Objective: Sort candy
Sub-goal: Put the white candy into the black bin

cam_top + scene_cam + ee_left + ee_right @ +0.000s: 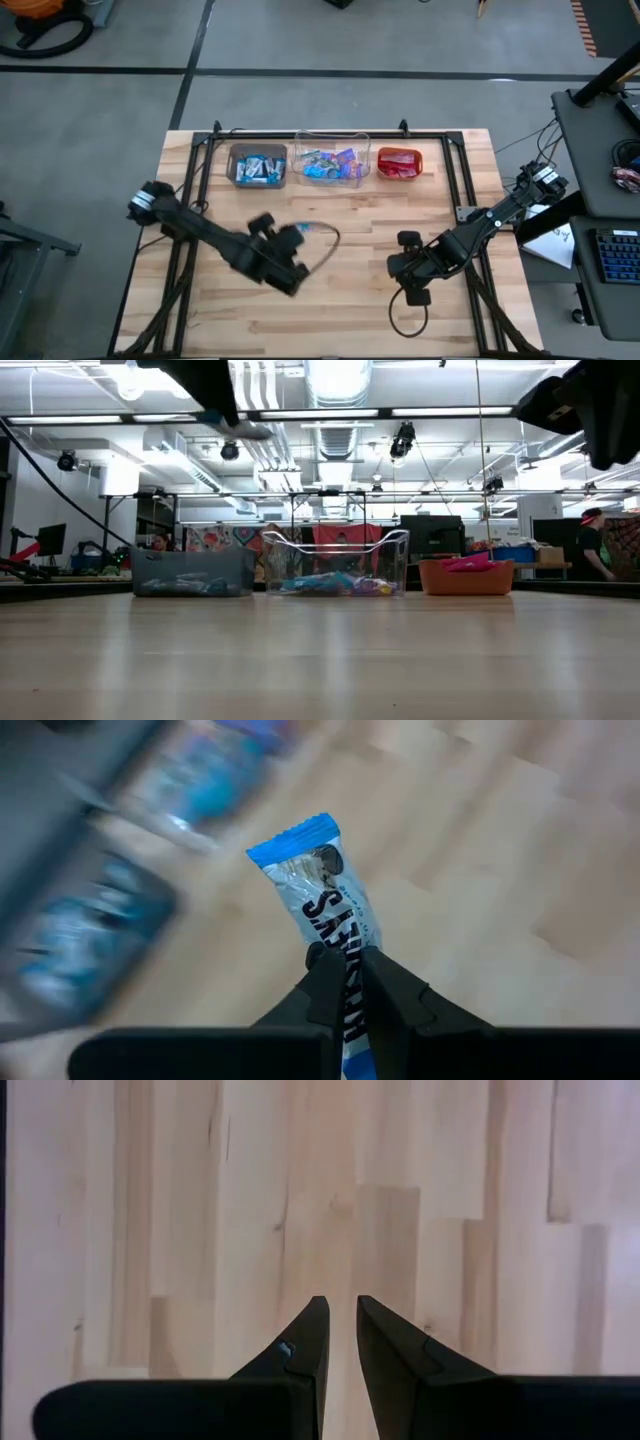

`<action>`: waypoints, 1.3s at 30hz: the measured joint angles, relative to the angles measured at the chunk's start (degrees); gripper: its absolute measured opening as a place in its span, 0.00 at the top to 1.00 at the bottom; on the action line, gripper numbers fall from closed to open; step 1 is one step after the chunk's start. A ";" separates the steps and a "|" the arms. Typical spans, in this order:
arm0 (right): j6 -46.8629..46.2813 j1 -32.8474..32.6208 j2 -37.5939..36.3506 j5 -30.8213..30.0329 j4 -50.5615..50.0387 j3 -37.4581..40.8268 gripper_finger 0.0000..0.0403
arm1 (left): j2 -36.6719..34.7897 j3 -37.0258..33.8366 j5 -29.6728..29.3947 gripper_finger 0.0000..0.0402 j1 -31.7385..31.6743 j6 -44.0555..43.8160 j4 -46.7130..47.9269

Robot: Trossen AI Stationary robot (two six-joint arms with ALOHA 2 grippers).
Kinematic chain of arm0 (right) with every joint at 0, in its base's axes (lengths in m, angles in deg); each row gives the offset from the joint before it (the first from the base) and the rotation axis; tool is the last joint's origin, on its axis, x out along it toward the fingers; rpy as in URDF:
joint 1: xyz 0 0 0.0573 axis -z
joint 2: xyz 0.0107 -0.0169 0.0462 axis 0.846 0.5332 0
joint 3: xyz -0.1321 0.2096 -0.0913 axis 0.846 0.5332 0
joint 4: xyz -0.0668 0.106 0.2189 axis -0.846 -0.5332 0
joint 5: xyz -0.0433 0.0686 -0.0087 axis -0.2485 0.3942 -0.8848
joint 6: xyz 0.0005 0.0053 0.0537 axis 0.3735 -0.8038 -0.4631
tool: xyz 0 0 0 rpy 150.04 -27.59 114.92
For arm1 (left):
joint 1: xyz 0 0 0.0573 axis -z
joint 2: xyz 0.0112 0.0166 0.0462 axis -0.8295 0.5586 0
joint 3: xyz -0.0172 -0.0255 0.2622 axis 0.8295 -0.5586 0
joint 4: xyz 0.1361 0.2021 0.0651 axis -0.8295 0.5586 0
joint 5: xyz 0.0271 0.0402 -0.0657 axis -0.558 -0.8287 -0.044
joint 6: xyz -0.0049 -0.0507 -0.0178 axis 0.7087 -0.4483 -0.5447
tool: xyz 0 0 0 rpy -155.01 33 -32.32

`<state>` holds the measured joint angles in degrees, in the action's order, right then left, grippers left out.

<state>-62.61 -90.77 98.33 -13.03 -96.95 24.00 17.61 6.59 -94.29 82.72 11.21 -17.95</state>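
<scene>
My left gripper [297,238] is over the middle of the table, raised above it, shut on a blue-and-white wrapped candy [318,898], which also shows in the high view [308,228]. At the far edge stand a grey bin [258,166] with blue-and-white candies, a clear bin [332,163] with purple-multicolour ones, and an orange bin [400,163] with red ones. My right gripper [342,1315] hangs over bare wood right of centre [402,266]. Its fingers are nearly together and empty. My left gripper pinches the candy between its two fingers [328,982], on the wrapper's flat faces near one end [350,952]. The fingers lie along the candy. The other end, with its blue crimped edge [300,835], sticks out beyond the fingertips. The candy is lifted clear of the table.
The three bins stand in a row along the far edge, inside a black frame [330,132] on the wooden table [340,300]. A black cable [410,320] hangs in a loop from my right gripper. People show in the room behind the table [590,550].
</scene>
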 joint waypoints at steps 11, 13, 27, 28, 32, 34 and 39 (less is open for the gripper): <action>4.91 0.00 -0.02 -7.80 7.04 0.00 0.88 | -14.01 -14.25 -5.25 0.98 -19.12 14.34 -1.08; 5.91 0.02 -0.02 -8.89 8.00 0.00 0.88 | -17.05 -20.13 -3.15 0.98 -24.51 18.23 -6.87; 6.34 0.02 -0.02 -10.40 13.70 0.00 0.88 | -23.61 -42.10 23.19 1.00 -60.87 41.68 -41.38; 6.31 0.02 -0.02 -10.45 13.95 0.00 0.88 | -23.30 -42.21 23.77 1.00 -61.61 41.89 -41.70; 6.27 0.02 -0.02 -10.45 14.28 0.00 0.88 | -22.62 -42.29 24.43 0.97 -62.18 43.15 -41.61; 6.29 0.02 -0.02 -10.46 14.31 0.00 0.88 | -22.62 -42.29 24.43 0.93 -62.18 43.60 -41.63; 7.05 0.02 -0.02 -10.87 14.31 0.00 0.88 | -22.66 -42.29 24.44 0.80 -62.08 44.05 -41.53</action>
<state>-55.57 -90.75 98.31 -23.90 -82.65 24.00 -5.04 -35.70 -69.85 20.64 55.26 -59.48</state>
